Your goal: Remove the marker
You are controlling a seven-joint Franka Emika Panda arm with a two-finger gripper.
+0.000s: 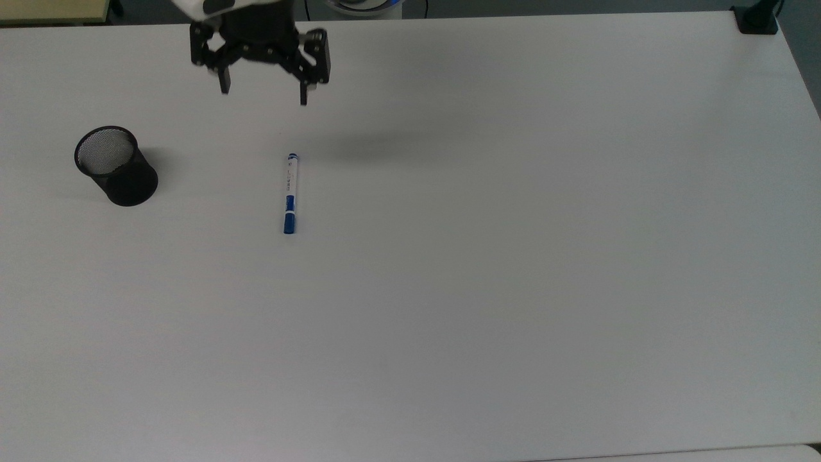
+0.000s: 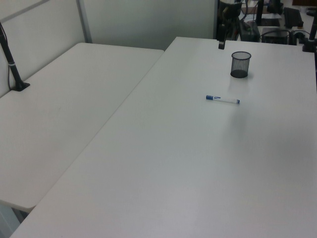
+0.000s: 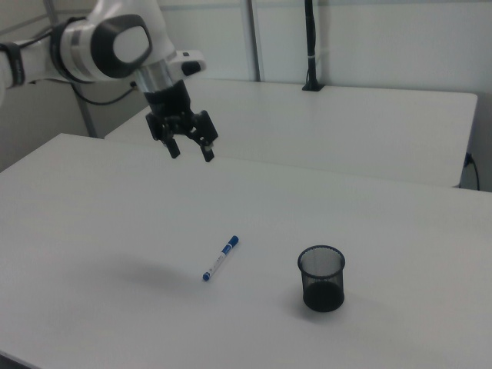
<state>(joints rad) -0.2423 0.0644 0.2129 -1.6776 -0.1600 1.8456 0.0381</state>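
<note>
The marker (image 1: 290, 193) lies flat on the white table, white barrel with a blue cap toward the top view's bottom; it also shows as the marker (image 2: 222, 99) and the marker (image 3: 221, 257). My gripper (image 1: 263, 92) hangs open and empty well above the table, toward the top view's upper edge from the marker. In the right view the gripper (image 3: 191, 151) is high above the marker, its two fingers spread apart. In the left view the gripper (image 2: 221, 43) appears above the mesh cup.
A black mesh cup (image 1: 115, 166) stands upright on the table at the top view's left of the marker, also seen as the mesh cup (image 2: 240, 64) and the mesh cup (image 3: 321, 277). A second table (image 2: 59, 109) adjoins in the left view.
</note>
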